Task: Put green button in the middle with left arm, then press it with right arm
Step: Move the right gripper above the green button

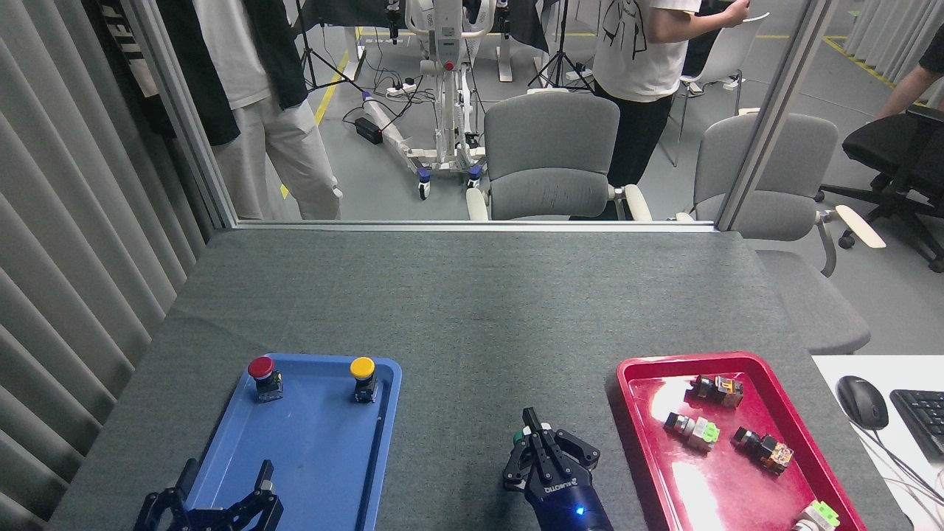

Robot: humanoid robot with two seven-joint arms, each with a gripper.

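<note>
The green button (519, 439) stands on the dark-grey cloth of the middle (472, 324), between the two trays near the front edge. Only a sliver of its green cap shows at the left of my right gripper (532, 422), which covers it from above with both fingers shut together. Whether the fingertips touch the cap I cannot tell. My left gripper (225, 478) is at the bottom left, over the near end of the blue tray (324, 359), open and holding nothing.
A red-capped button (261, 367) and a yellow-capped button (361, 366) stand at the far end of the blue tray. The red tray (686, 360) at the right holds several small switch parts. A mouse (861, 402) and keyboard lie beyond the table's right edge.
</note>
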